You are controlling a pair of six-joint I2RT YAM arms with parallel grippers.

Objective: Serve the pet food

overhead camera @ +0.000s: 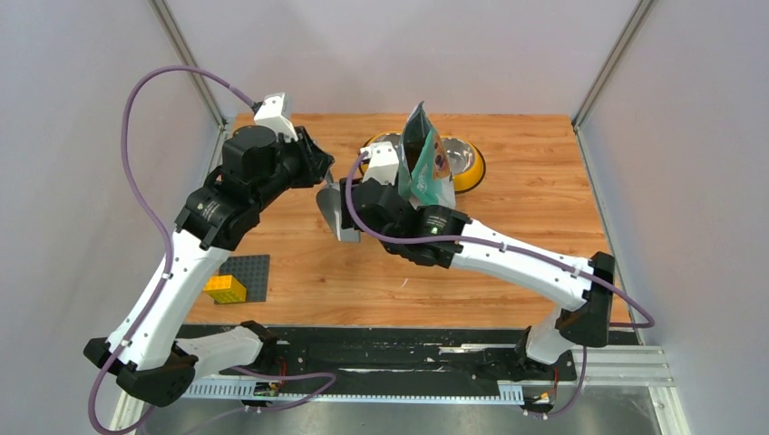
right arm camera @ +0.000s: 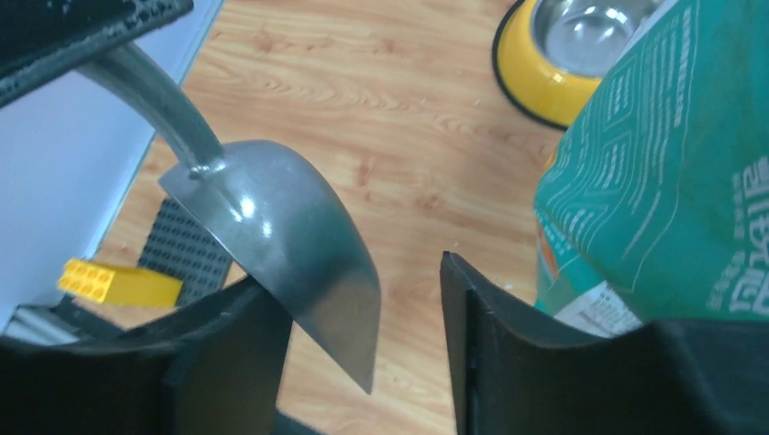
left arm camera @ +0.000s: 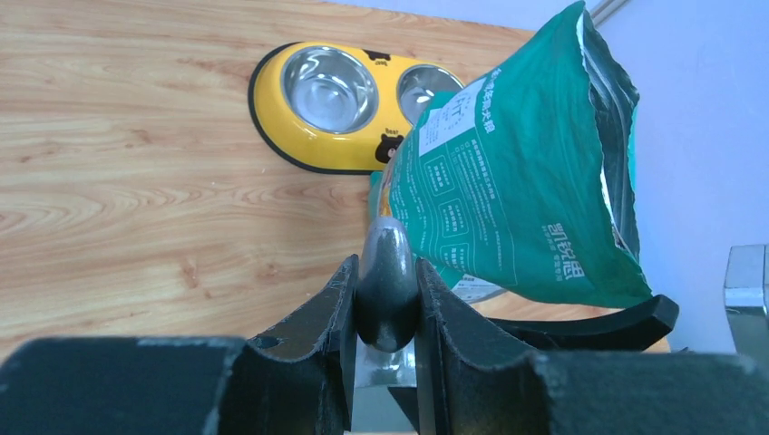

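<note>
Clamping the handle of the grey scoop (right arm camera: 290, 245), the left gripper (left arm camera: 385, 270) has both fingers pressed against it, with the blade hanging above the wooden table (left arm camera: 136, 181). Just beside the blade sits the right gripper (right arm camera: 358, 283), its jaws spread and holding nothing. The scoop's lower edge shows between its fingers in the wrist view. Past the right finger stands the teal pouch (left arm camera: 517, 181), upright with its top torn open. The pet food cannot be seen, only the pouch's inner lining at the open top. The pouch blocks part of the yellow feeder (left arm camera: 272, 109) behind it, covering much of one steel bowl. Well apart, near the left arm's base, a yellow brick (overhead camera: 224, 288) rests on a dark baseplate (overhead camera: 252, 270).
</note>
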